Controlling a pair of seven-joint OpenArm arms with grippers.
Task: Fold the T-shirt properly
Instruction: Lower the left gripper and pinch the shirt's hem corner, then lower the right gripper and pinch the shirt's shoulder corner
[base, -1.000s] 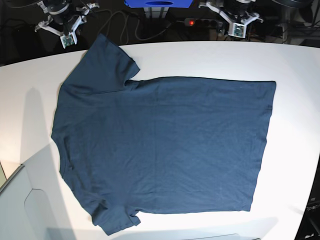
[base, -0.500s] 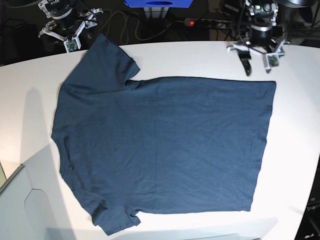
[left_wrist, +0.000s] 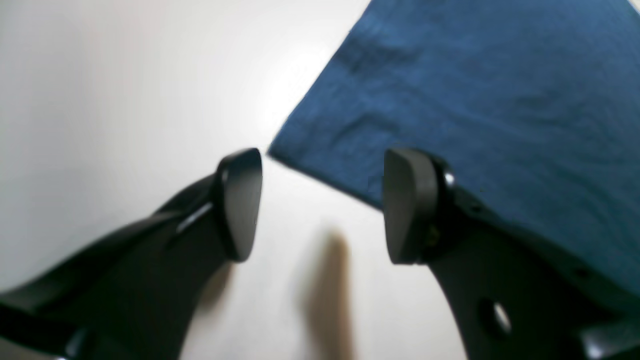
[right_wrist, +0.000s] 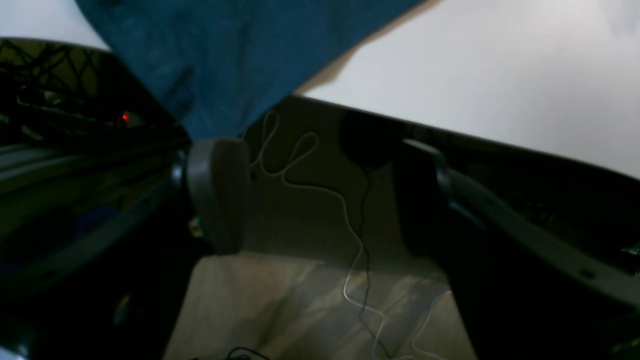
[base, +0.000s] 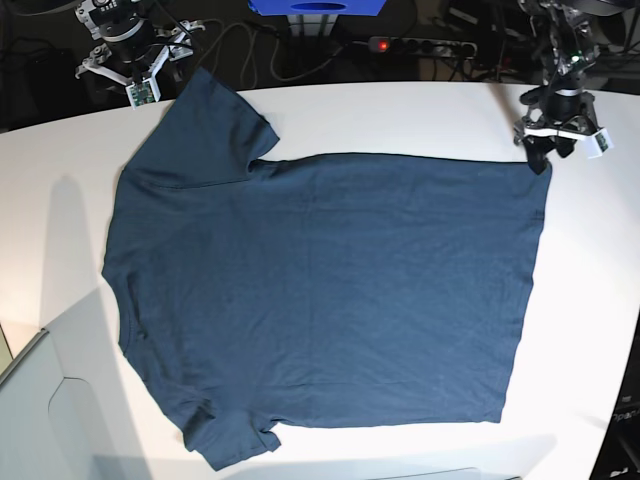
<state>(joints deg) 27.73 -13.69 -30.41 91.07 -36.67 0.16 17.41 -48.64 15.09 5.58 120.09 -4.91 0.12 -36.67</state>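
Observation:
The dark navy T-shirt (base: 330, 290) lies flat on the white table (base: 420, 115), neck to the left and hem to the right. My left gripper (base: 541, 152) hovers open at the hem's far corner. In the left wrist view that corner of the T-shirt (left_wrist: 475, 100) lies just ahead of the left gripper (left_wrist: 322, 205), and nothing is between the fingers. My right gripper (base: 148, 72) stands open beyond the table's back edge, beside the far sleeve. In the right wrist view the T-shirt's sleeve (right_wrist: 240, 60) sits just above one finger of the right gripper (right_wrist: 320, 195), with nothing held.
A power strip with a red light (base: 380, 44), cables and a blue box (base: 316, 8) lie behind the table. A pale grey panel (base: 40, 420) sits at the near left corner. Below the table's back edge, the right wrist view shows floor with loose cables (right_wrist: 350, 235).
My left arm has swung right and forward, from behind the table to the hem's far corner, with its jaws opening. My right gripper has opened and shifted slightly near the sleeve.

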